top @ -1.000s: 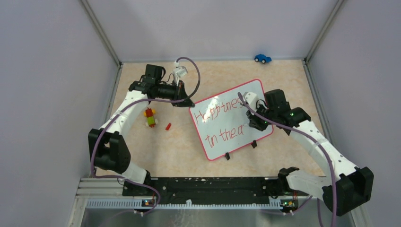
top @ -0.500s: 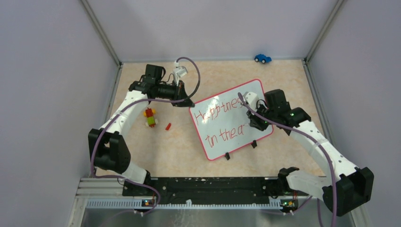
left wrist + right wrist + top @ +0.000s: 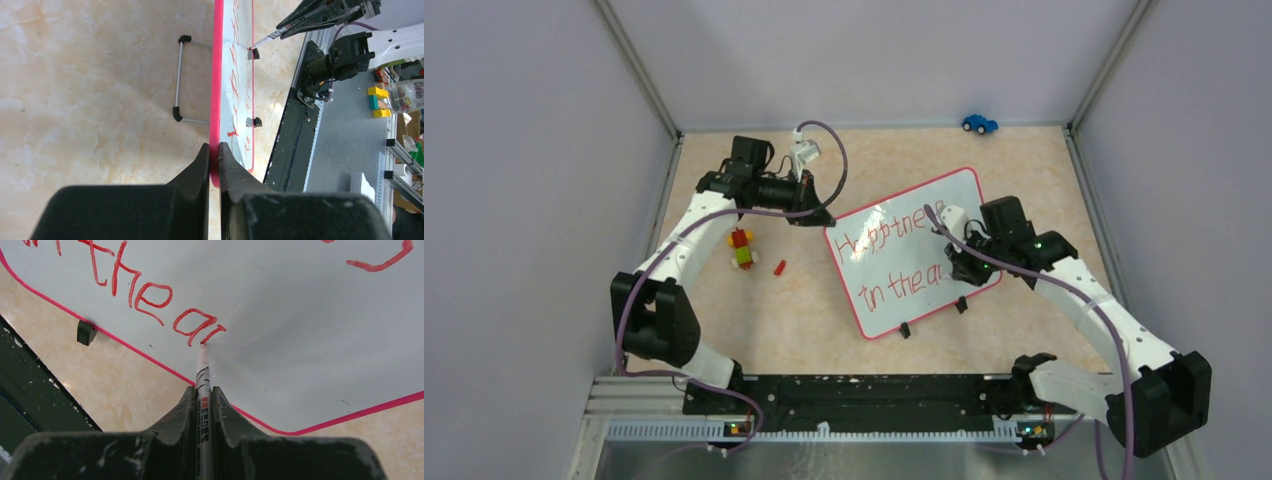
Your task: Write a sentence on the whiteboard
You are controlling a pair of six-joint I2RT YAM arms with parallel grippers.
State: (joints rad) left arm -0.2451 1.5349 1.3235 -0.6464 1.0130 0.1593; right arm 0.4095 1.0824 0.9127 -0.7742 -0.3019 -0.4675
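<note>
Beige marbled tabletop (image 3: pixel 824 320) is being shared by the whiteboard (image 3: pixel 954 200), sitting skewed just right of centre, a blue toy car (image 3: pixel 979 123) at 1 o'clock by the back wall, and a block toy (image 3: pixel 742 247) plus a small red piece (image 3: pixel 779 267) at the board's 9 o'clock. Board's pink frame is being pinched at its 10 o'clock corner by the left gripper (image 3: pixel 214 152), jaws clamped on the edge. A marker (image 3: pixel 202 365) is being gripped tight by the right gripper (image 3: pixel 202 397) at the board's 3 o'clock side, its tip being touched to the end of the sentence (image 3: pixel 150 295), whose second line reads "in the ar".
</note>
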